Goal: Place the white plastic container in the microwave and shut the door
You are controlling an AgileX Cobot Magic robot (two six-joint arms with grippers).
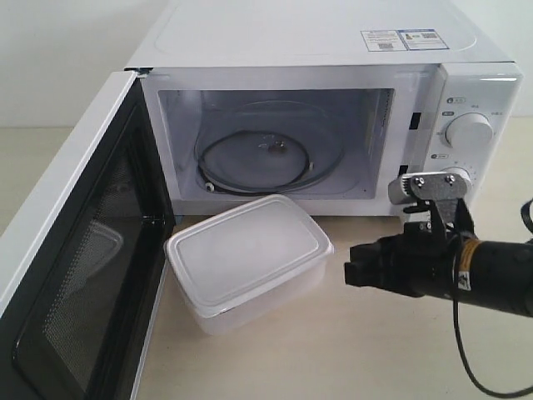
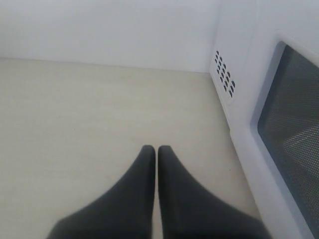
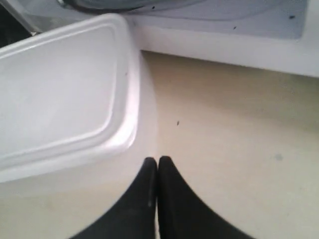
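The white plastic container (image 1: 247, 259) (image 3: 60, 94) sits lidded on the table just in front of the microwave (image 1: 333, 125), whose door (image 1: 79, 258) stands swung wide open at the left. The glass turntable (image 1: 268, 158) shows inside the cavity. My right gripper (image 1: 351, 273) (image 3: 158, 160) is shut and empty, close to the container's right side, its tips a short way from the container's wall. In the left wrist view my left gripper (image 2: 157, 148) is shut over bare table, beside the door's outer face (image 2: 289, 124). The left arm does not show in the exterior view.
Two round dials (image 1: 468, 131) sit on the microwave's right panel, behind my right arm. A black cable (image 1: 466, 350) hangs from that arm. A pale wall stands behind the table in the left wrist view.
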